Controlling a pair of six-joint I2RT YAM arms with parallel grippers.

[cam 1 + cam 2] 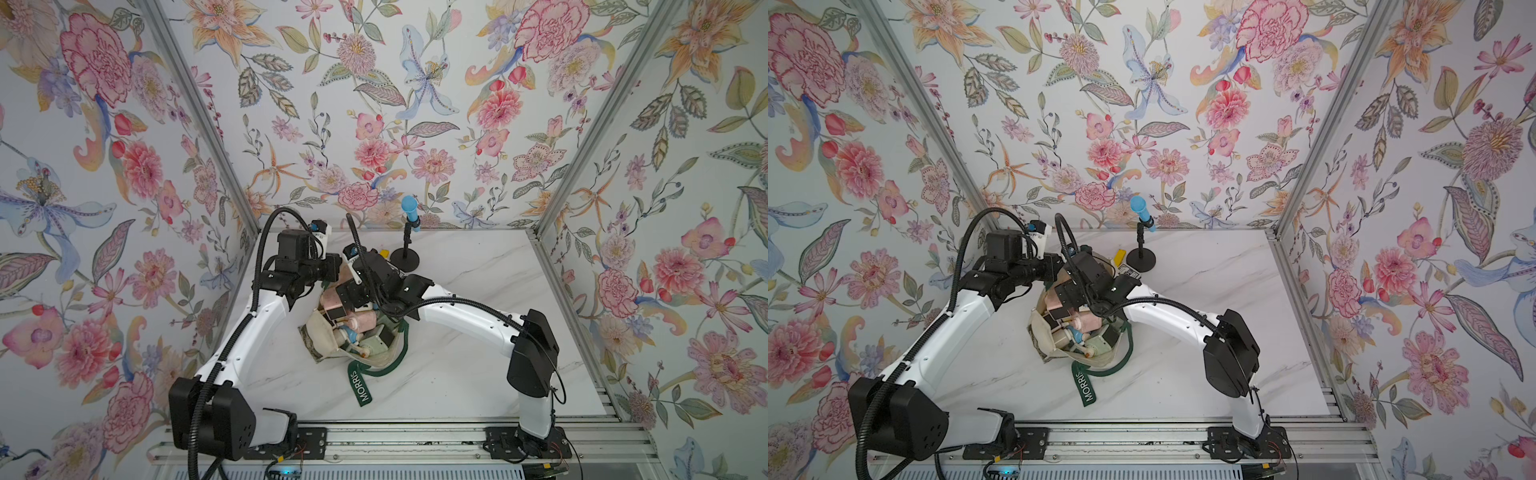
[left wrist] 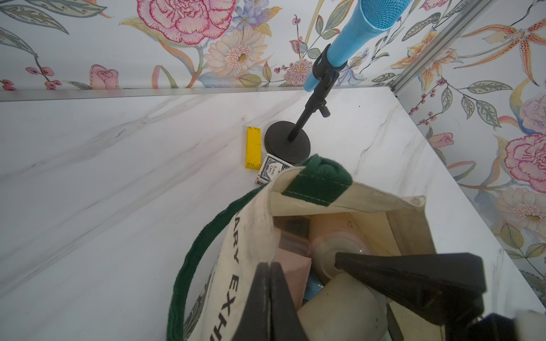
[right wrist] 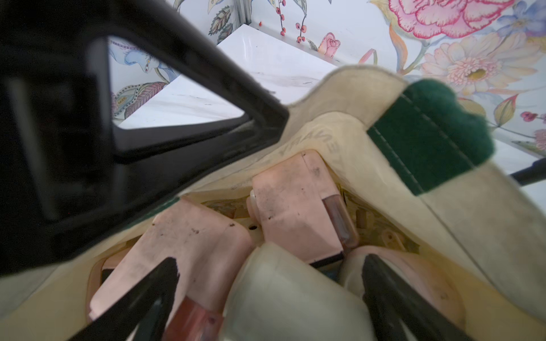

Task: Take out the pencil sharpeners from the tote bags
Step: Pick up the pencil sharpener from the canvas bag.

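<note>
The left gripper (image 2: pixel 270 267) has its jaws clenched on the far rim of the tote bag (image 1: pixel 318 332). The right gripper (image 3: pixel 271 261) has its jaws spread wide inside the bag's mouth, straddling a cream sharpener (image 3: pixel 289 298) without gripping it.

The marble table (image 1: pixel 478 332) carries the bag at its middle, between the two arms, with its green "MORRIS" handle (image 1: pixel 360 386) trailing toward the near edge. The pencil sharpeners (image 3: pixel 295 206), pink and cream, all lie packed inside the bag. Just beyond the bag stand a microphone stand (image 2: pixel 288 141), a yellow bar (image 2: pixel 253 147) and a playing-card box (image 2: pixel 270 169).
</note>
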